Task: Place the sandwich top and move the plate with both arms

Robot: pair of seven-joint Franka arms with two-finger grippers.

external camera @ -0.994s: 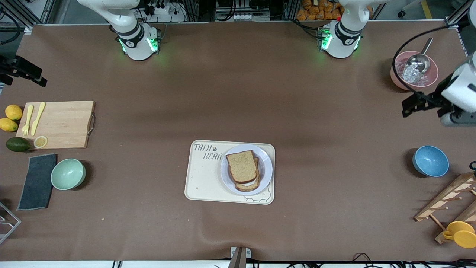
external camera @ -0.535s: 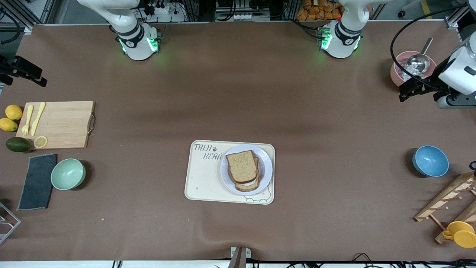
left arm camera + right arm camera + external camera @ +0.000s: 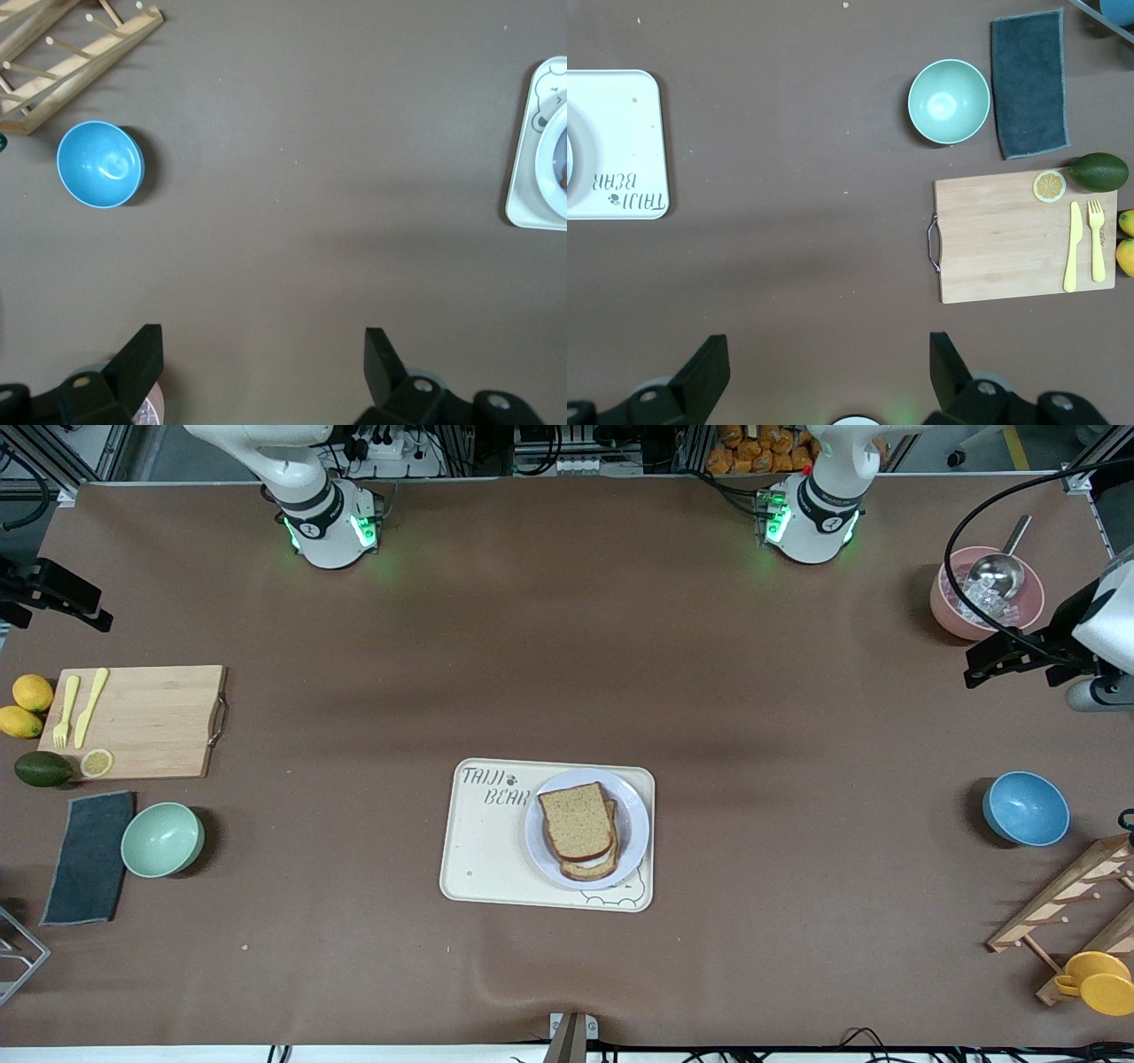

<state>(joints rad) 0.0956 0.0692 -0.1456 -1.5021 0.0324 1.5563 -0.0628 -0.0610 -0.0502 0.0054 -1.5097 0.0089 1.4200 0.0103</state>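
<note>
The sandwich top (image 3: 577, 821), a plain brown slice, lies on a stack of bread with white egg showing at its lower edge. The stack sits on the pale plate (image 3: 634, 815), which rests on the cream bear tray (image 3: 487, 850) mid-table. My left gripper (image 3: 263, 341) hangs open and empty over the table at the left arm's end, beside the pink bowl (image 3: 939, 607). The right gripper (image 3: 830, 345) is open and empty, high over the table near its arm's base, at the left edge of the front view. Slivers of the plate (image 3: 555, 168) and tray (image 3: 620, 142) show in the wrist views.
The pink bowl holds ice and a metal scoop. A blue bowl (image 3: 1026, 808), wooden rack (image 3: 1063, 908) and yellow cup (image 3: 1097, 981) are at the left arm's end. A cutting board (image 3: 146, 722), green bowl (image 3: 162, 839), dark cloth (image 3: 89, 856), lemons and avocado are at the right arm's end.
The left arm's hand swung up over the pink bowl, then came back off it toward the front camera. The sandwich, plate and right arm have not moved.
</note>
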